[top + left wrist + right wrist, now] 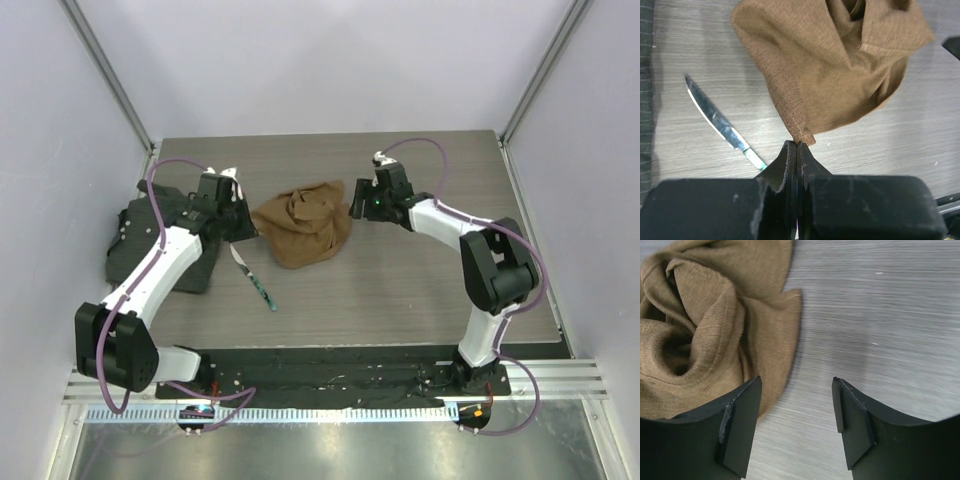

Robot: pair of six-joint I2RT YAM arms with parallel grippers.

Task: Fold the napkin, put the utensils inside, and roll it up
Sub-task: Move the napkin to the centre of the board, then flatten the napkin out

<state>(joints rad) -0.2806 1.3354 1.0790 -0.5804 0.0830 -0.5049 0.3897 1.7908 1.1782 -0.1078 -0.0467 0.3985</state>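
Grey table (400, 290): left gripper (797, 145) pinches napkin (830, 65) corner; right gripper (796, 390) agape.

The left gripper (797, 150) is pressing its two dark fingers together on a low corner of the napkin (840, 65), with no gap showing between them. The tan-brown cloth is bunching in loose, crumpled folds above the fingers and spreading toward the upper right. The knife (717, 122) is lying flat on the wood-grain table (920, 140) to the left, apart from the cloth, its tip pointing up-left and its handle end running behind the gripper. A dark mat (645, 100) is showing at the left edge.
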